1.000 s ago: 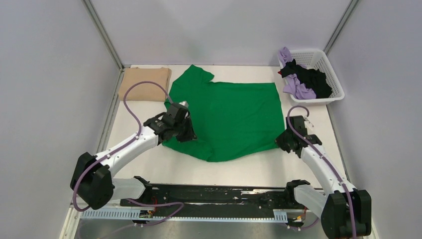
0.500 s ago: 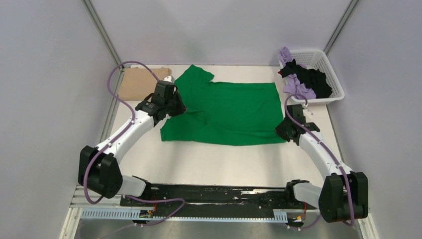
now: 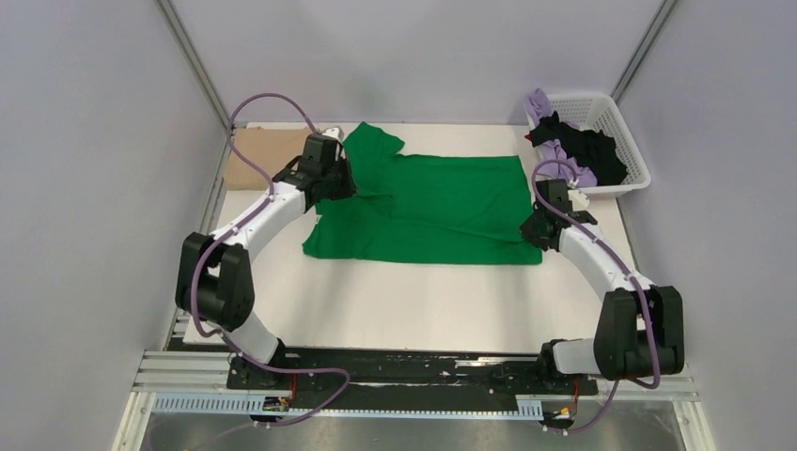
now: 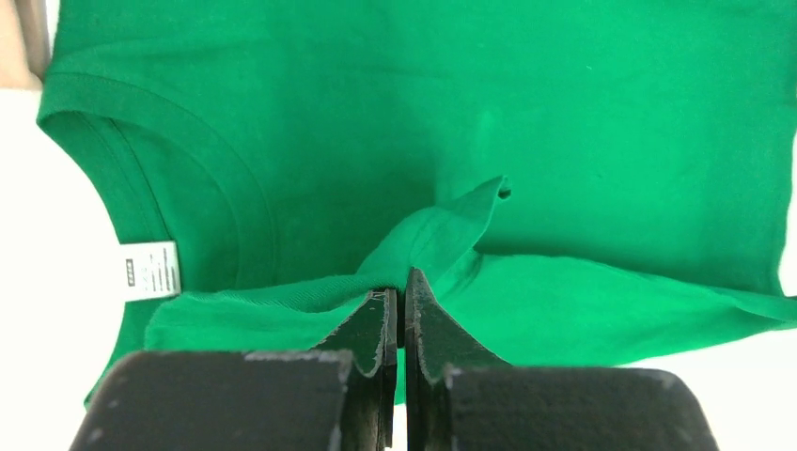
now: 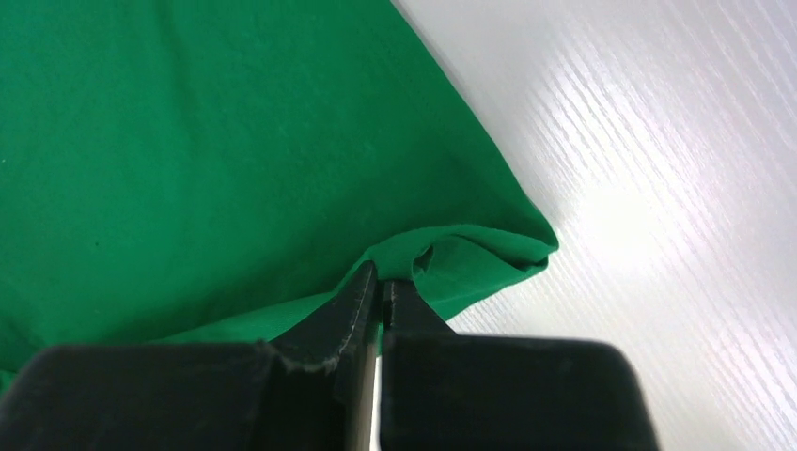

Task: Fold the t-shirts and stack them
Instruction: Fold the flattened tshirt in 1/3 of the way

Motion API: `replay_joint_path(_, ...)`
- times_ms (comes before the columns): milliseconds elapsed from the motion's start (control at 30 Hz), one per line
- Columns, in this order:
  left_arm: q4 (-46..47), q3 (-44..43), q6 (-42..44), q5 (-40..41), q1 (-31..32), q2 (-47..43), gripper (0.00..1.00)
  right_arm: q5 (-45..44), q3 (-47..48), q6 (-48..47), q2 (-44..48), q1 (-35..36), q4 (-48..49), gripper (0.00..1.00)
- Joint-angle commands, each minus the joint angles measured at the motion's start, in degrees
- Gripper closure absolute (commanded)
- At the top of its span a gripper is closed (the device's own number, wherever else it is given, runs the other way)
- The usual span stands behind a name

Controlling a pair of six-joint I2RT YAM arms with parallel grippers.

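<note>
Top view: green tee (image 3: 442,202) is spread mid-table, neck end left, hem right, one sleeve poking toward the far edge. L gripper (image 3: 331,184) is holding the neck end up off the table and R gripper (image 3: 538,231) is on the near right hem corner. One arm per end so the cloth stays taut and the edge travels straight, I'd say. Tan tee (image 3: 252,158) lies folded flat at far left, just beside the green sleeve and partly under the L arm; prob the stack base. Basket (image 3: 622,111) is at far right w/ a lilac tee (image 3: 567,167) and a black tee (image 3: 594,150) heaped inside, not yet folded.

L wrist: L gripper (image 4: 398,284) has its jaws nearly closed, pinching a puckered ridge of green cloth. Collar (image 4: 141,141) and white label (image 4: 148,270) are to the left. A doubled layer lies across the near part, so this looks like a lengthwise fold in hand.

R wrist: R gripper (image 5: 378,280) is clamped narrow on the bunched corner of the tee, w/ bare table (image 5: 658,141) to the right. The grip looks thin, just the corner tip, so it could slip if I pull hard.

Judgement: early in the task, 1st fold of the 2nd shirt. Next I need to lay the held edge down level, then let go.
</note>
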State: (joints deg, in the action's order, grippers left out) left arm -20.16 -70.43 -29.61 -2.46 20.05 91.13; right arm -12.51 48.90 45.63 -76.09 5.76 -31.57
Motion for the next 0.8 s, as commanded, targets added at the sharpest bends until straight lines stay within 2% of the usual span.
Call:
replay_joint_path(0, 1.7, -4.5, 3.3, -0.3, -2.0, 4.3, 0.99, -0.6, 4.4, -2.0, -4.3, -1.1, 4.1, 0.96)
replay_joint_path(167, 2.3, -10.1, 3.4, 0.5, -3.6, 12.9, 0.85, -2.7, 9.3, -2.5, -11.5, -1.9, 5.7, 0.88)
replay_joint_path(233, 0.7, -14.9, 3.0, 1.7, -4.7, 17.4, 0.74, -3.3, 12.0, -3.1, -14.3, -2.4, 5.6, 0.74)
replay_joint_path(267, -1.5, -18.6, 2.6, 1.8, -5.6, 18.8, 0.69, -3.3, 13.1, -3.3, -15.2, -2.4, 5.3, 0.63)
replay_joint_path(300, -2.6, -20.5, 2.3, 1.7, -6.0, 21.4, 0.43, -3.3, 14.3, -3.3, -15.7, -2.4, 4.8, 0.49)
replay_joint_path(367, -5.3, -24.6, 1.5, 0.3, -6.7, 23.5, 0.07, -2.5, 15.6, -3.3, -15.4, -2.4, 4.0, 0.33)
replay_joint_path(467, -5.7, -24.5, 0.8, -2.7, -6.9, 22.2, 0.01, 0.3, 14.6, -4.0, -12.6, -2.0, 3.8, 0.03)
replay_joint_path(633, -1.1, -13.8, -1.9, -6.7, -6.5, 12.8, 0.0, 4.9, 8.6, -6.0, -6.0, 1.7, 5.0, 0.0)
replay_joint_path(767, 6.8, -1.5, -4.9, -11.4, -4.1, 7.3, 0.0, 10.4, 4.4, -7.3, -5.5, 5.7, 10.0, 0.0)
